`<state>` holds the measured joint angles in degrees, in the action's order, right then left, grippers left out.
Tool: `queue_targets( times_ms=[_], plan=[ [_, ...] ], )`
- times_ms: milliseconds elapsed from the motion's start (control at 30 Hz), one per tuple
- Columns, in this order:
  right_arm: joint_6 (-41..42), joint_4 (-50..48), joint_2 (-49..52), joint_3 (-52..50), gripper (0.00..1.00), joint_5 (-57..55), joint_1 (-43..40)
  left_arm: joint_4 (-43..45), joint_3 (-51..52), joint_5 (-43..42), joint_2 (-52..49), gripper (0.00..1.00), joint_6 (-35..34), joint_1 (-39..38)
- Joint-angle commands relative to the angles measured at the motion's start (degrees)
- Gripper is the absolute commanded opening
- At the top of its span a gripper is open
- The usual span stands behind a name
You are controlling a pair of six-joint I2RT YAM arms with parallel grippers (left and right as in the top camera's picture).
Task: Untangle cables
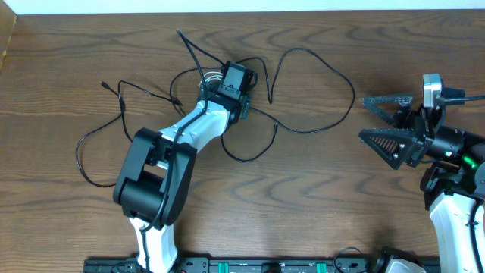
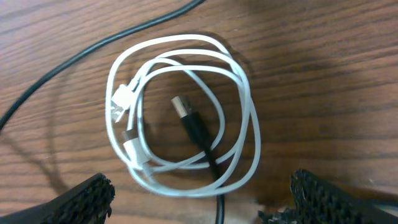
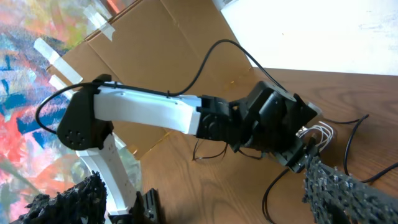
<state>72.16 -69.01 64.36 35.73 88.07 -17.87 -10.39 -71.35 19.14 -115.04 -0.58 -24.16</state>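
White cable coil [image 2: 121, 94] just beyond the spread left hand [image 2: 202, 198], apart.

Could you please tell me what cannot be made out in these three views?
Overhead: the white cable coil is mostly hidden beneath the left end effector.
Left wrist: the black USB cable is cut off by the bottom edge, so where it leads is unseen.
Right wrist: the tangle is too small and partly behind the left arm.

- robot lab bench: left arm [image 1: 189, 129] and right arm [image 1: 458, 220] mounted at a wood-grain table [image 1: 318, 197]
- taped cardboard [image 3: 155, 50] and a paint-splashed backdrop [image 3: 25, 81] behind
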Motion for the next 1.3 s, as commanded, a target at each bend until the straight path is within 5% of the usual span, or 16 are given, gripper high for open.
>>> queue_targets(
  times_ms=[0,733,933,1267],
  plan=[
    [-1.09,-0.2,0.07,0.55,0.99,-0.48,-0.42,1.46,-0.02,-0.42,-1.77,0.91,0.79,0.0],
    [-1.11,-0.2,0.07,0.55,0.99,-0.48,-0.42,3.41,-0.02,-0.2,-5.11,0.9,0.96,1.29],
    [-1.14,-0.2,0.07,0.55,0.99,-0.46,-0.42,3.41,-0.02,-0.22,-5.2,0.49,0.94,1.29],
    [-1.14,-0.2,0.07,0.55,0.99,-0.46,-0.42,3.41,-0.02,-0.24,-5.2,0.39,0.94,1.29]
  ],
)
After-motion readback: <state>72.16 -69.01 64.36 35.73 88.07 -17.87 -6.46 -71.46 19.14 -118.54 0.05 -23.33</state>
